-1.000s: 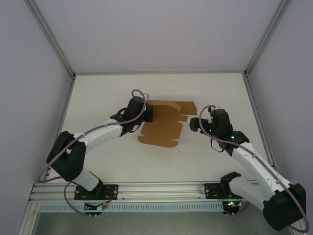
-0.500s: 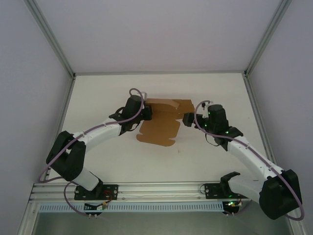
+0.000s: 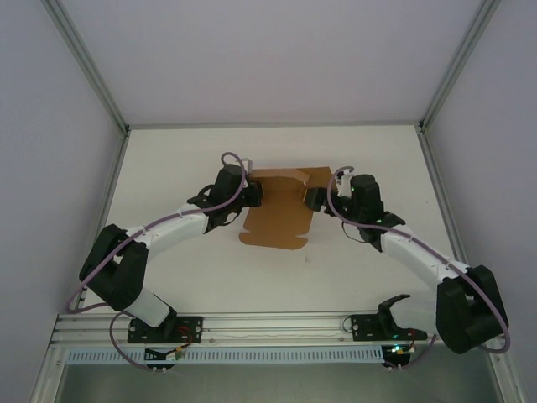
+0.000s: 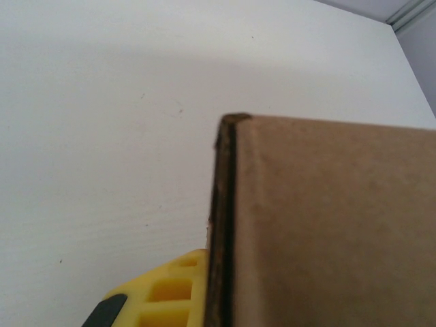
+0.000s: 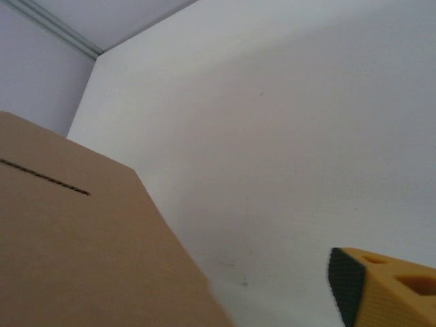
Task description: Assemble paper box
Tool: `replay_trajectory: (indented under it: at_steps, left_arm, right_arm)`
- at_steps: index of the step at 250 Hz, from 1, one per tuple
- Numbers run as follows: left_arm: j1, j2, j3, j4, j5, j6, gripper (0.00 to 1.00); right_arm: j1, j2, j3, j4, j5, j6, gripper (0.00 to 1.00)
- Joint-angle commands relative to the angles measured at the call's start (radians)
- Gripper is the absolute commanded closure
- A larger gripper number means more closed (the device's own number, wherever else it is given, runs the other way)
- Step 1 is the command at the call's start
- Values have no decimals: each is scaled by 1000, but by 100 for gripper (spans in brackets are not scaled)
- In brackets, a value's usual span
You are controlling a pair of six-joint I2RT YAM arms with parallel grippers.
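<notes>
Paper box (image 3: 277,220) sheet lies roughly 12-to-6 o'clock, my left end effector (image 3: 253,195) clamping its 9 o'clock edge, right end effector (image 3: 311,200) gaping at 3.

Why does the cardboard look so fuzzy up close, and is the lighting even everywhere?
Left wrist: the paper box sits so close that its surface is soft and out of focus, its edge dark. Right wrist: again soft, its edge smeared. Top external: even, diffuse light, faint shadows beneath the arms, no glare.

Left arm (image 3: 168,228) stretched forward and inward, left gripper (image 3: 252,195) clamped on box (image 3: 281,220) edge. Right arm (image 3: 411,252) angled inward, right gripper (image 3: 312,199) jaws apart, at the box's right side.
</notes>
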Motion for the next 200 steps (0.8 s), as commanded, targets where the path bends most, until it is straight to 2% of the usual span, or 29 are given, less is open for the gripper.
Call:
replay_trajectory:
  at_steps: [1, 34, 52, 70, 104, 142, 165, 200]
  left_arm:
    - [-4, -4, 0, 81, 53, -31, 100]
    - [-13, 6, 4, 75, 21, -26, 100]
    - [-17, 8, 1, 76, 8, -18, 100]
    - [-22, 8, -3, 81, -12, -15, 100]
    - [-24, 9, -8, 103, -35, -24, 100]
    - [-26, 28, -6, 151, -8, -37, 100]
    - [-25, 33, 1, 152, 0, -38, 100]
    - [-26, 28, -1, 160, -1, -40, 100]
  right_arm:
    - [15, 34, -17, 106, -64, 63, 25]
    - [21, 65, -6, 133, -65, 100, 45]
    - [24, 72, -4, 144, -59, 124, 59]
    - [26, 75, -5, 151, -47, 160, 68]
    - [35, 84, -8, 175, -76, 195, 72]
    - [57, 105, -17, 235, -90, 221, 69]
    - [62, 113, -13, 233, -80, 225, 74]
    - [63, 111, -12, 239, -60, 225, 86]
